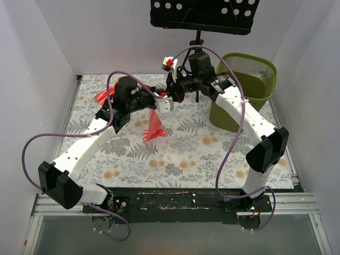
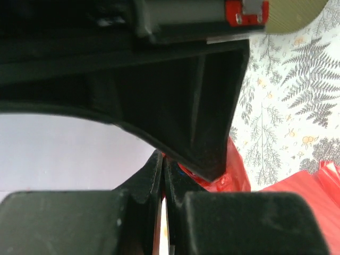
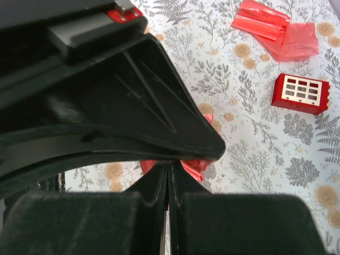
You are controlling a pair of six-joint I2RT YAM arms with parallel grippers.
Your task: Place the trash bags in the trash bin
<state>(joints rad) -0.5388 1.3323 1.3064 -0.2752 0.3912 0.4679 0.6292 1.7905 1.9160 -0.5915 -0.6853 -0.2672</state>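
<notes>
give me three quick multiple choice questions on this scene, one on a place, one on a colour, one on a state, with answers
1. Where does the trash bin stand?
A far right of the table
B near left
C centre

2. What colour are the trash bags?
A blue
B red
C black

3. How do the left gripper and right gripper stand?
A both wide open
B both shut
C one open

Answers:
1 A, it stands by the back right corner.
2 B, the film is glossy red.
3 B, each wrist view shows the fingers pressed together.
</notes>
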